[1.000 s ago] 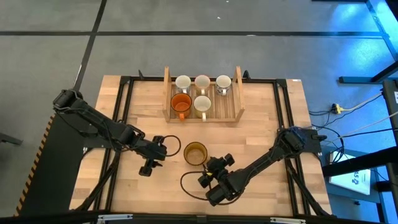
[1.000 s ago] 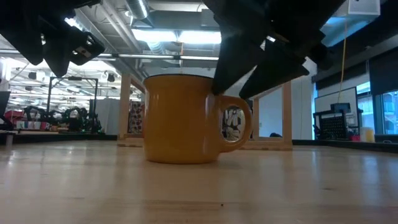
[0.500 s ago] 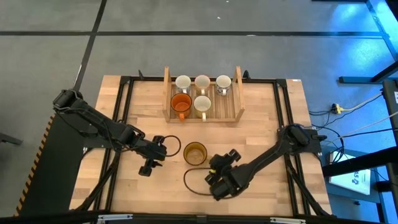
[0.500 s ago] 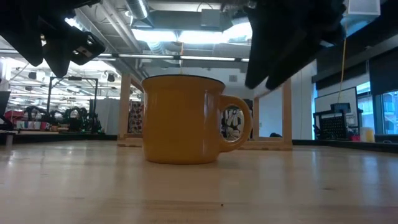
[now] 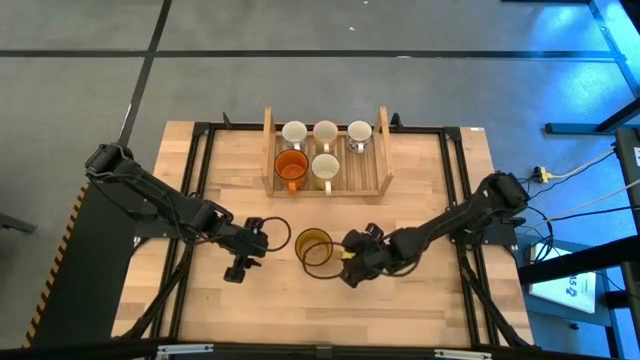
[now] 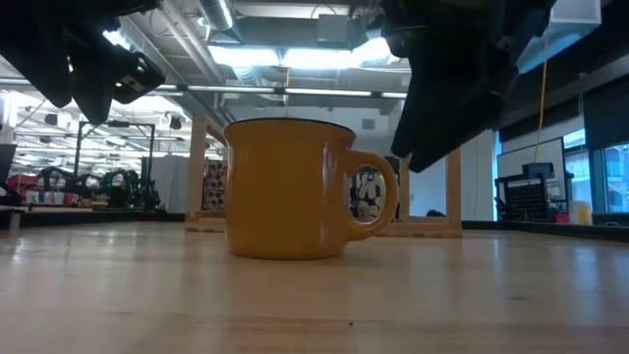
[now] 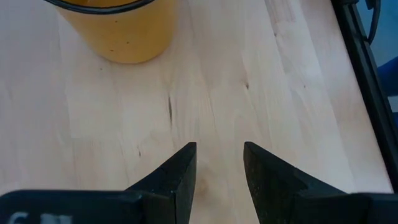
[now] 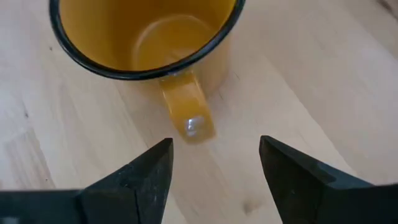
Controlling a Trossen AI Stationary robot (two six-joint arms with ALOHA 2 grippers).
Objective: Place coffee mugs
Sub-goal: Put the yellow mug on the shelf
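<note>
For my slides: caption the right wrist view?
Right gripper, fingers open, lined up on the handle of the amber-yellow mug standing on the wooden table.

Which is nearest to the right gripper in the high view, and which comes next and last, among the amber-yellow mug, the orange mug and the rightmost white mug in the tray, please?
From the right gripper:
1. Amber-yellow mug, right beside it on the bare table.
2. Orange mug, in the tray's near row, left side.
3. Rightmost white mug, in the tray's far row, right end.

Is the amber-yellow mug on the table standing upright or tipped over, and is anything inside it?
Upright and empty: the amber-yellow mug sits flat on the wooden table, rim up, and its bare bottom shows from above.
</note>
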